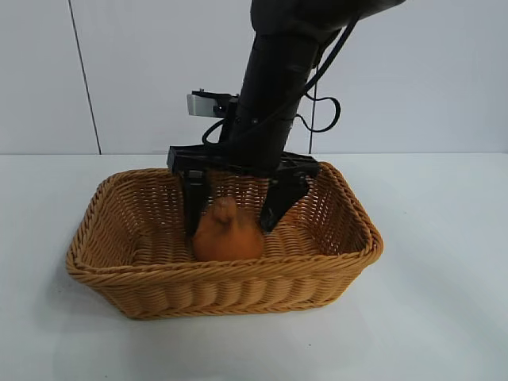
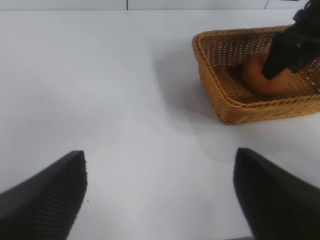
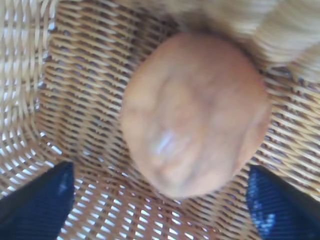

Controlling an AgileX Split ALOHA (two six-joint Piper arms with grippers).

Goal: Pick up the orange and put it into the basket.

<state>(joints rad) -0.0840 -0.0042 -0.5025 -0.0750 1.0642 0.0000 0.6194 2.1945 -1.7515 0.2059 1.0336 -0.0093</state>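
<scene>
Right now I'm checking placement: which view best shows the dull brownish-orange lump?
Right wrist view: the dull brownish-orange lump fills it, lying on wicker. Exterior shows it between open jaws; left wrist shows it partly hidden.

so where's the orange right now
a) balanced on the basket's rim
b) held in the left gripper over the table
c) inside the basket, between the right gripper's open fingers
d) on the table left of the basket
c: the orange sits on the floor of the basket, with the right gripper spread open around it.
</scene>
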